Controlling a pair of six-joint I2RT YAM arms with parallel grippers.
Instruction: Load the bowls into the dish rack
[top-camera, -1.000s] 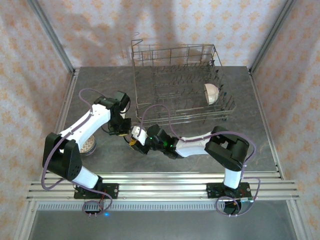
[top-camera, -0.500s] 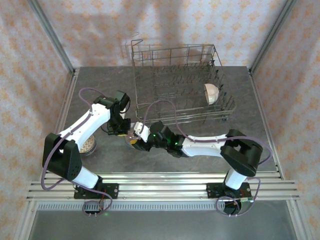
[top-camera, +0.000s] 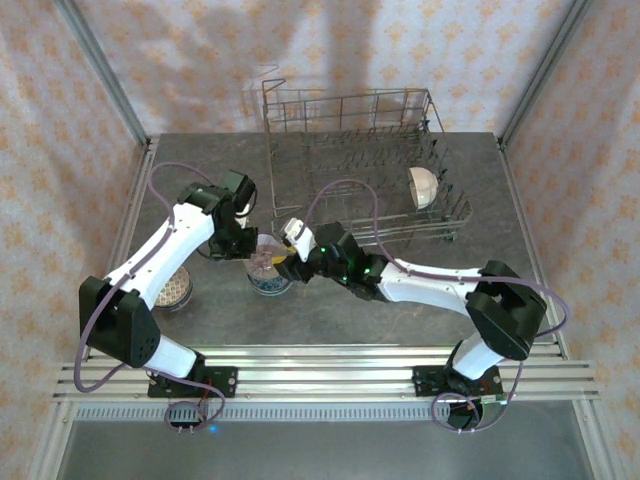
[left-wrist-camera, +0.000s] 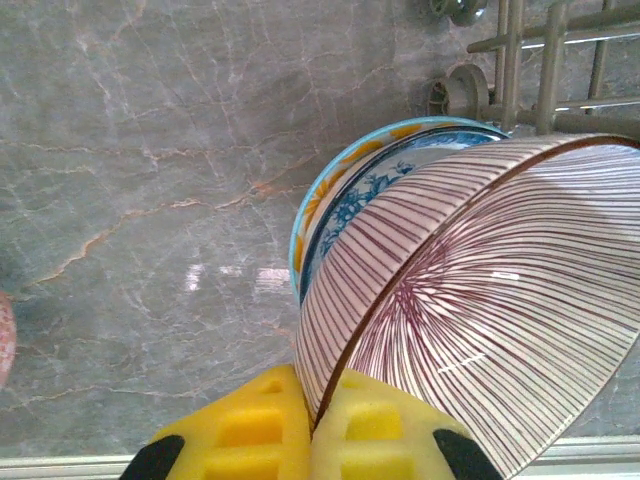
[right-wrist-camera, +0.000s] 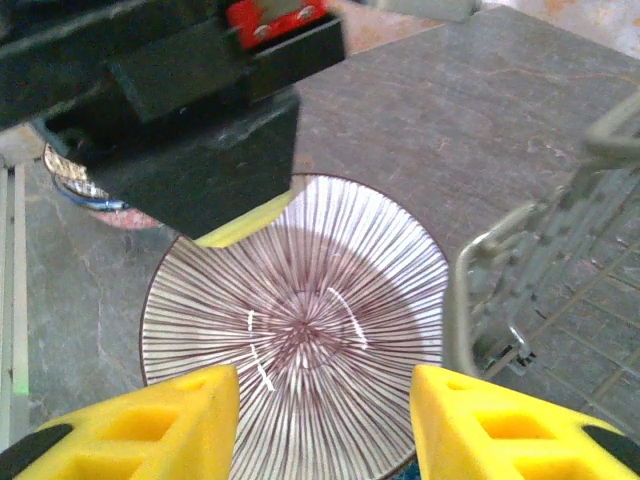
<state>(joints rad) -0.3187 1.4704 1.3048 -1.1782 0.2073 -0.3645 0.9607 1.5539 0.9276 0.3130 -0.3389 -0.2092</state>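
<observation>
Jaws of left gripper (left-wrist-camera: 312, 425) pinch the rim of striped bowl (left-wrist-camera: 480, 300), held on edge above stacked bowls (left-wrist-camera: 345, 190) on bench (left-wrist-camera: 130, 150). Right gripper (right-wrist-camera: 325, 420) jaws spread, both in front of the bowl, whose open face is turned toward them. Dish rack (top-camera: 345, 98) lies at back centre; right arm nearer. Judgement: handover pending.

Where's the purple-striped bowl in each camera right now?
Top external: striped bowl left of centre, where both arms meet.
Left wrist: lower right, rim pinched by the left fingers.
Right wrist: centre, beyond the open right fingers.
Shared landmark: dish rack, at upper centre, top right, right edge respectively.
</observation>
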